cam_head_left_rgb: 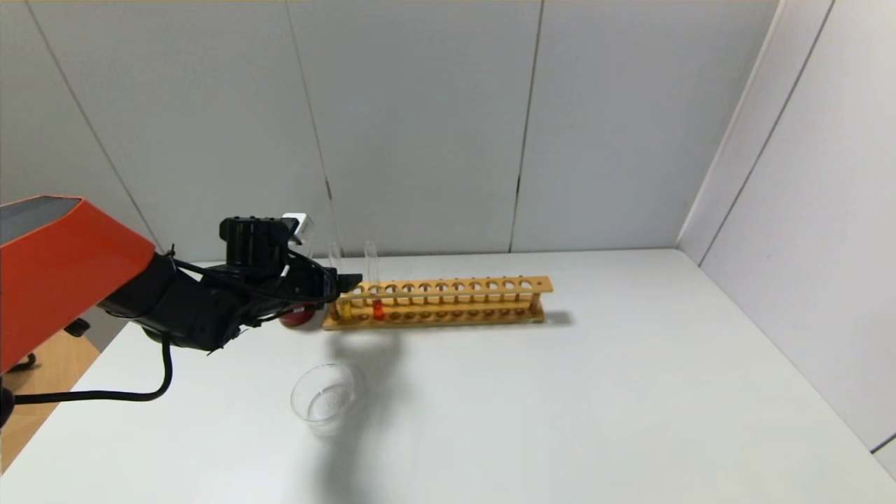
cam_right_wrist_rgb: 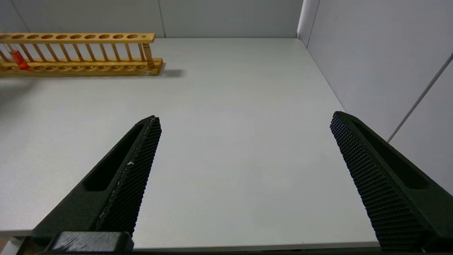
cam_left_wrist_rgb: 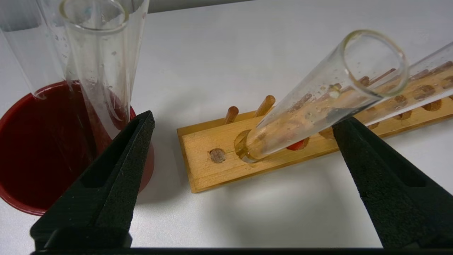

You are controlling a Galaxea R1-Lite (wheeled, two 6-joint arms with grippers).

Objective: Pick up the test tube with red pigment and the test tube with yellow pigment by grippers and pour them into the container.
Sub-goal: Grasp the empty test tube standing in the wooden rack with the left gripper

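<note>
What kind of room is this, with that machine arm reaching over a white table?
Probably a small lab-style test booth: a long wooden test-tube rack holds thin glass tubes of yellow and red-orange liquid, a clear glass dish waits nearby, and plain grey partition panels enclose the white table.

White worktop [cam_head_left_rgb: 630, 392], grey panel walls [cam_head_left_rgb: 420, 126] behind + on right w/ dark seams. Wood floor [cam_head_left_rgb: 49, 371] at left edge.

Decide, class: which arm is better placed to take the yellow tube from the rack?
The left. The left gripper is open at the rack's near end, flanking the test tube with yellow pigment. The right gripper hangs open over bare table, far off.
</note>
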